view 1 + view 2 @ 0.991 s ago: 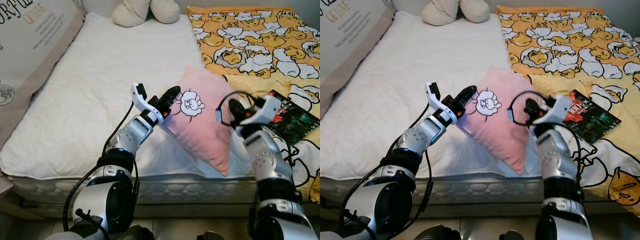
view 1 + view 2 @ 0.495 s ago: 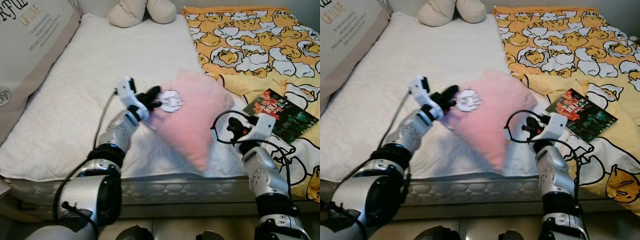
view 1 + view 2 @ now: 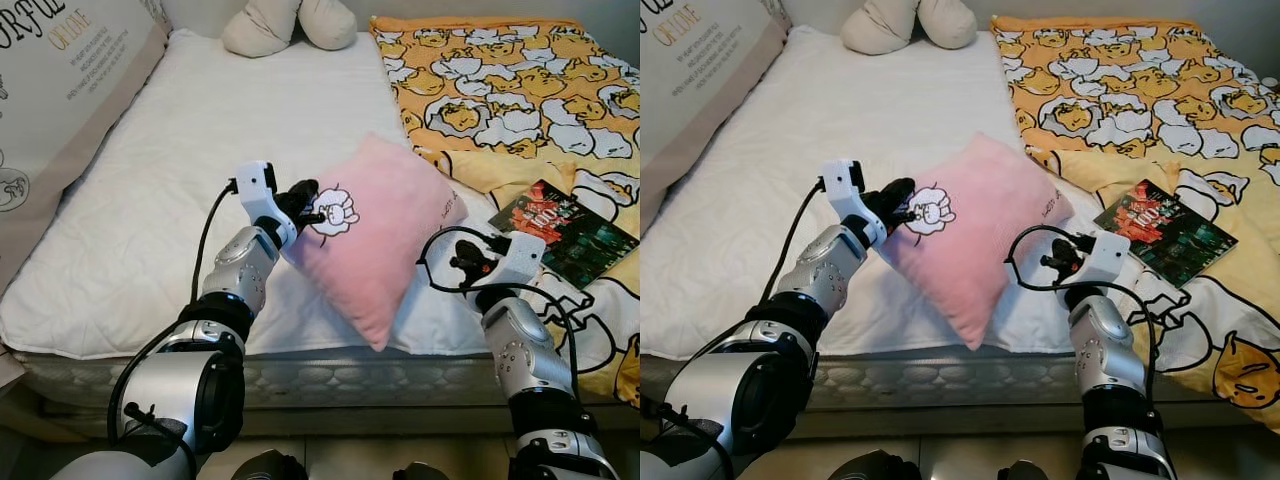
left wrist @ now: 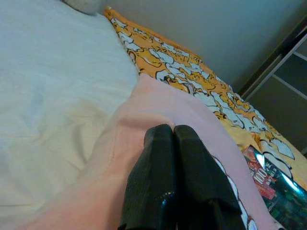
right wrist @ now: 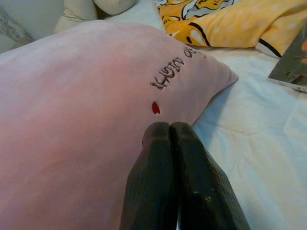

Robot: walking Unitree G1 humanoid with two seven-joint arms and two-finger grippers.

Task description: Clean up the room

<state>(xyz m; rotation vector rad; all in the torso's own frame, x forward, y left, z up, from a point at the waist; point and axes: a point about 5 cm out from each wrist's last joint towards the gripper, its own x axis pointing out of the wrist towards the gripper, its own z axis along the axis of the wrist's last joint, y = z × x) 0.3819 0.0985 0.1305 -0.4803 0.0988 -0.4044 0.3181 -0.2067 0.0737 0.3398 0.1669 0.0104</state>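
Your left pincer (image 3: 305, 198) has its two black fingers pressed together at the left corner of the soft pink square cushion (image 3: 375, 235), beside the white embroidered sheep patch (image 3: 336, 212); in the left wrist view the fingers (image 4: 165, 167) lie against the pink fabric, but you cannot tell whether any fabric is pinched between them. Your right pincer (image 5: 170, 132) has its fingers closed on each other with nothing between them, their tips just short of the cushion's right edge, just below a small red heart (image 5: 156, 108) and a line of dark stitched lettering (image 5: 170, 76).

The cushion stands tilted on one corner near the front edge of the white quilted mattress (image 3: 150, 200), between your two silver arms, its lower corner close to the mattress edge.

To the right of the cushion, a yellow blanket printed with white and orange cartoon figures (image 3: 500, 80) covers the right part of the bed. A dark glossy magazine with red lettering (image 3: 565, 230) lies on that blanket, near your right wrist. A beige plush toy (image 3: 290, 22) sits at the head of the mattress. A large grey-and-cream pillow with printed lettering (image 3: 60, 80) lies along the left side of the bed.
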